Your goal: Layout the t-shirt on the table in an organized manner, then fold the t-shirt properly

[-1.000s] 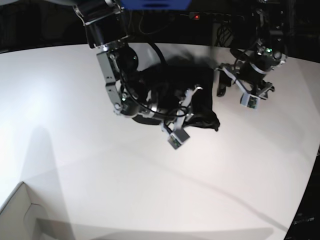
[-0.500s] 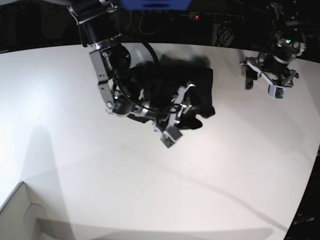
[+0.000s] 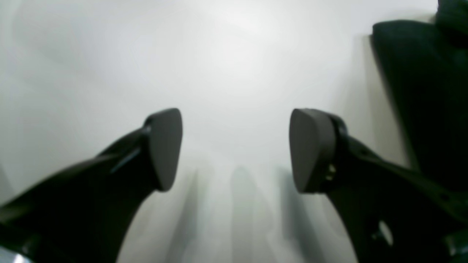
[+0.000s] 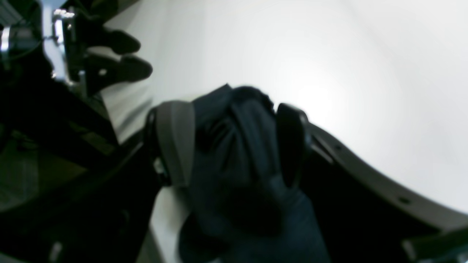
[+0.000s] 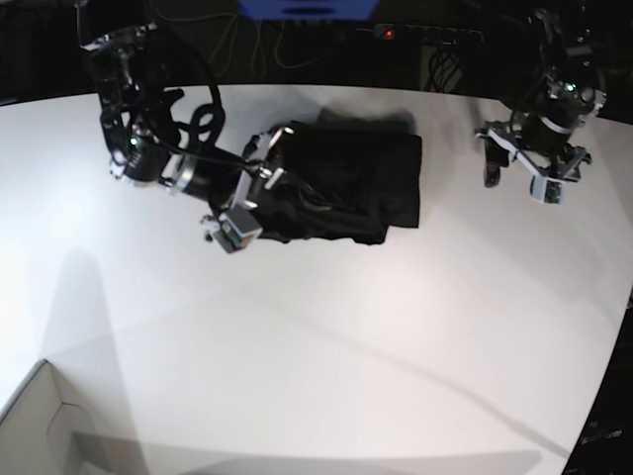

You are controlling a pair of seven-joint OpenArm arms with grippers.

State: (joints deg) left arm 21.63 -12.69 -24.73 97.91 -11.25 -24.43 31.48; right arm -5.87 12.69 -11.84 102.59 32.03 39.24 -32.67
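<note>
The shirt (image 5: 346,178) lies bunched on the desk (image 5: 326,346); we hold our left gripper (image 3: 236,149) spread beside it and our right gripper (image 4: 234,146) spread over it.

The place looked like a robotics lab or a similar test area, though the pictures did not settle which. Two black-and-silver jointed robot arms, the right one (image 5: 148,119) and the left one (image 5: 554,109), reached in over a broad, smooth white worktop (image 5: 326,346) with a curved edge. Loose dark cables (image 5: 445,59) ran beyond the far edge, where a small red light (image 5: 389,34) glowed against a dark background. A pale, hard-edged box-like corner (image 5: 38,426) stood at the near left of the base view. The wrist views showed black gripping tools (image 3: 236,149) close above the same white surface.
</note>
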